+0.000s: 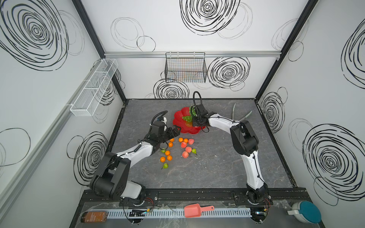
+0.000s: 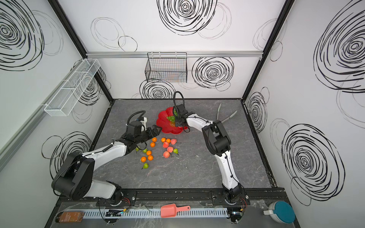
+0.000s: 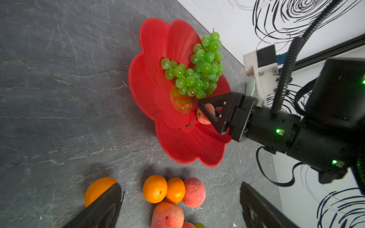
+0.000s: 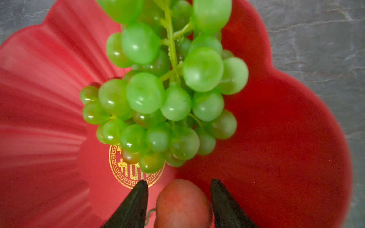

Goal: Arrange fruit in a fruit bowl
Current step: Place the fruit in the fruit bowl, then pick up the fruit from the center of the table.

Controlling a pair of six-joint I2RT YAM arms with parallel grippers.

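Both top views are evenly and brightly lit by diffuse light; the source is out of frame, probably overhead. Short, soft shadows are cast on the worktop (image 1: 207, 167) beneath the loose fruit (image 1: 185, 154). The frame bars (image 1: 285, 49) are bent slightly toward the picture edges by wide-angle distortion. In the right wrist view the grapes (image 4: 145, 92) are slightly softened and carry small glints. The fruit bowl (image 4: 49, 118) is blurred near its rim.

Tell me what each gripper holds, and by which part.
Apparently nothing. The right gripper stands open around a pink-red toy peach in the glossy red petal-rimmed bowl, a gap showing; the left gripper is open, empty.
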